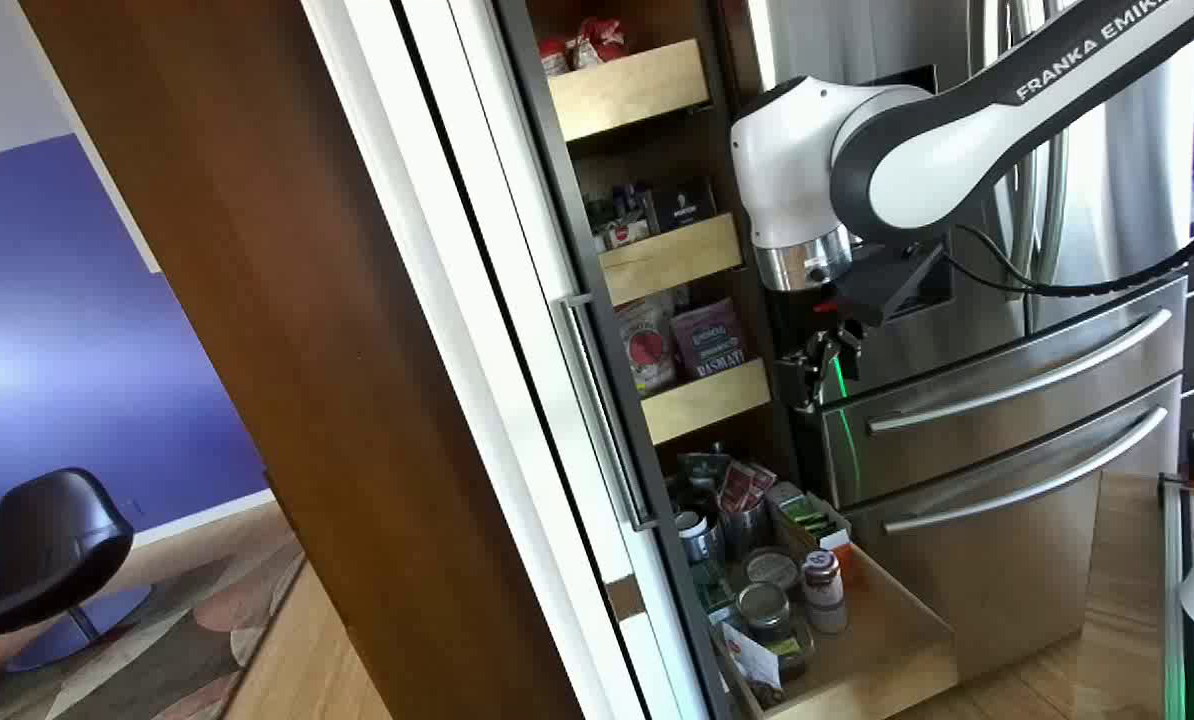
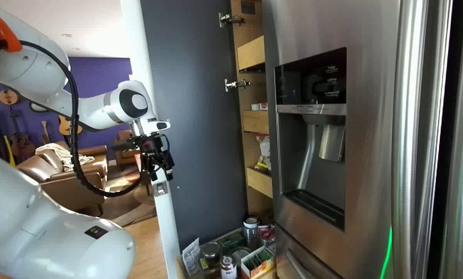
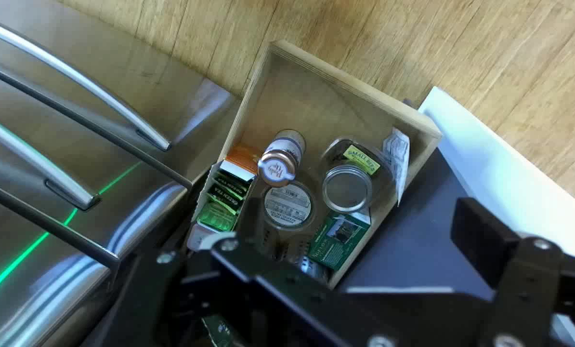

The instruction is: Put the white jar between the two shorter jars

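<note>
The white jar, with a whitish label and copper lid, stands in the bottom drawer; it also shows in both exterior views. Two shorter clear jars stand beside it. One has a pale labelled lid; its lid also shows in an exterior view. The other has a plain metal lid and a yellow label; it also shows in both exterior views. My gripper is open and empty, well above the drawer, in both exterior views.
The wooden drawer is pulled out between the fridge and the open dark cabinet door. A green tea box, a green box and a paper packet share the drawer. Shelves rise above.
</note>
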